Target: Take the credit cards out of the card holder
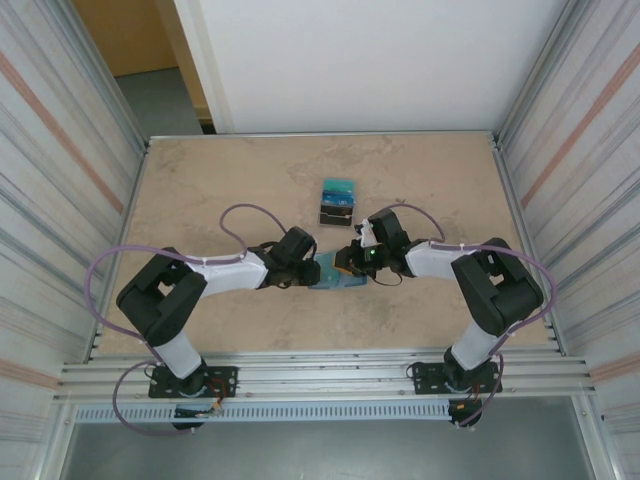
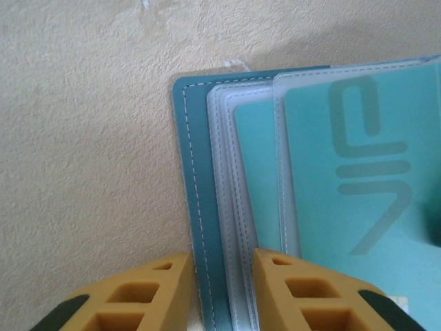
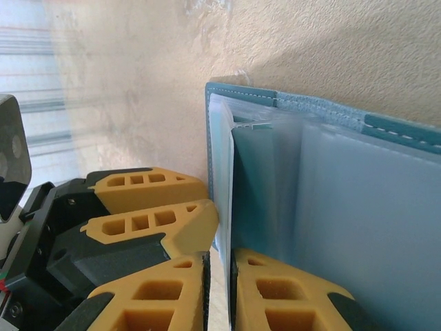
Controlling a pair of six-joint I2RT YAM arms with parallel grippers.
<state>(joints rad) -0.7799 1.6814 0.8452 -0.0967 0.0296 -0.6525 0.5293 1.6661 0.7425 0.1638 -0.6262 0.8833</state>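
Your card holder (image 1: 330, 278) lies open and flat on the table (image 1: 200, 190), near the front and about midway across. Its cover is slate-teal with a line of white stitching following the rounded corner. The pockets inside are pale frosted plastic, stepped one over the other. You can see a teal credit card (image 2: 358, 172) seated in the top pocket, printed with darker teal marks, and the edge of a second teal card (image 2: 253, 158) in the pocket beneath. In the right wrist view, one pale leaf of the holder stands lifted off the rest. Farther out, well apart from the holder, lie teal and blue cards (image 1: 338, 187).
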